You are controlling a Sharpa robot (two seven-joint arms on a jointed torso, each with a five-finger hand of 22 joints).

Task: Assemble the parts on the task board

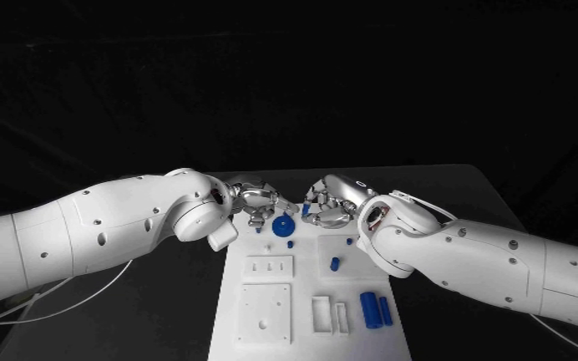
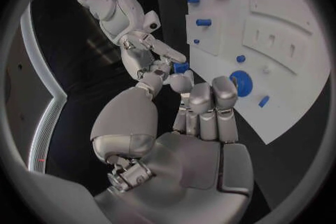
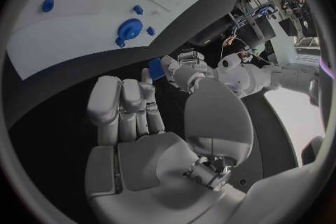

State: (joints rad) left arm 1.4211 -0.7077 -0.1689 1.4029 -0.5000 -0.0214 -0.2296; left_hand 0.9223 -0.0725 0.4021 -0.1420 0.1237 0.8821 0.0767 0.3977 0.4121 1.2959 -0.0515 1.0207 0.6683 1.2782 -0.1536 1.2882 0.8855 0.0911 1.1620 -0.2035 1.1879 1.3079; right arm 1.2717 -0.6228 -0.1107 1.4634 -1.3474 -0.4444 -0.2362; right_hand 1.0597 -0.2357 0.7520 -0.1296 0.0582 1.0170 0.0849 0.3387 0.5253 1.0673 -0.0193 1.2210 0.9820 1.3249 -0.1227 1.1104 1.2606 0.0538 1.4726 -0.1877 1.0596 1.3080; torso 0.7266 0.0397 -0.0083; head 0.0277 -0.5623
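Observation:
The white task board (image 1: 306, 282) lies mid-table, also in the left wrist view (image 2: 294, 75) and the right wrist view (image 3: 77, 28). Above its far end my left hand (image 1: 252, 198) and right hand (image 1: 327, 205) meet fingertip to fingertip. A small blue part (image 1: 306, 208) sits between them, pinched by the right hand only. Just below the hands a blue disc (image 1: 283, 226) lies on the board. Short blue pegs (image 1: 335, 264) stand in the board's middle. Two blue cylinders (image 1: 371, 309) lie near its front right.
White raised blocks with slots (image 1: 269, 268) and a square plate (image 1: 264, 312) occupy the board's left half, and a white bracket (image 1: 323, 313) lies beside the cylinders. Both white forearms cross the board's far corners. Black tabletop surrounds the board.

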